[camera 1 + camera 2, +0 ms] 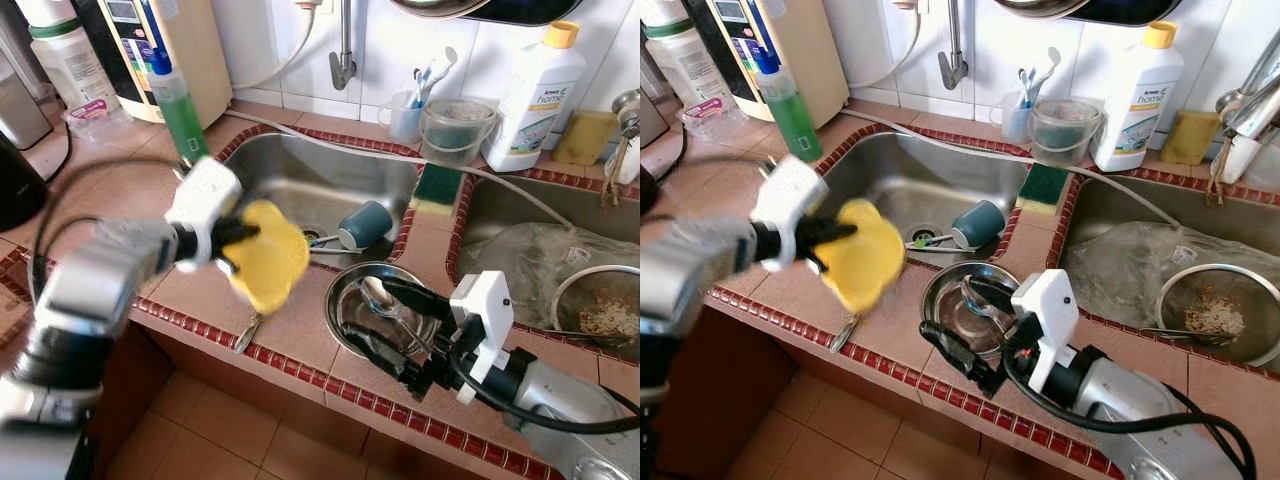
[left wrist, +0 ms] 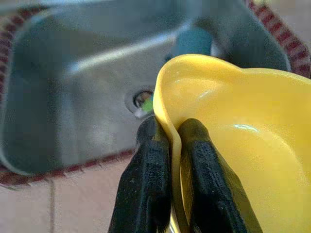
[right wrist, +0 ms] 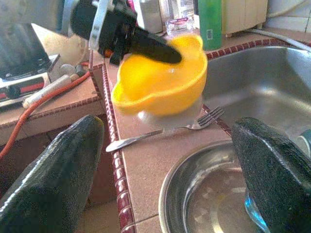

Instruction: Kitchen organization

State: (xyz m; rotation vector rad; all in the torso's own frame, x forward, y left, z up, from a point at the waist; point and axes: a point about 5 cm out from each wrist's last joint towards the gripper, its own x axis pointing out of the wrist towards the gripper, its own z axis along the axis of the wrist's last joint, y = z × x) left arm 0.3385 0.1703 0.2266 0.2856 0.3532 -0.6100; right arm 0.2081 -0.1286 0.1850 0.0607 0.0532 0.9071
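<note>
My left gripper point(image 1: 238, 240) is shut on the rim of a yellow plastic bowl point(image 1: 270, 258), one finger inside and one outside point(image 2: 150, 160). It holds the bowl tilted above the tiled counter point(image 1: 290, 330), at the front edge of the steel sink point(image 1: 300, 180). Under the bowl a fork point(image 3: 167, 132) lies on the counter. My right gripper point(image 1: 372, 315) is open, its fingers on either side of a steel bowl point(image 1: 342, 312) with a spoon point(image 1: 378, 295) in it at the counter's front edge. A teal cup point(image 1: 365, 225) lies on its side in the sink.
A green soap bottle point(image 1: 180, 110) stands left of the sink. Behind it are the tap point(image 1: 343, 60), a toothbrush cup point(image 1: 405, 115), a clear tub point(image 1: 458, 130) and a white detergent bottle point(image 1: 535, 95). A sponge point(image 1: 437, 188) rests on the divider. The right basin holds a plastic bag point(image 1: 530, 260) and a strainer point(image 1: 600, 310).
</note>
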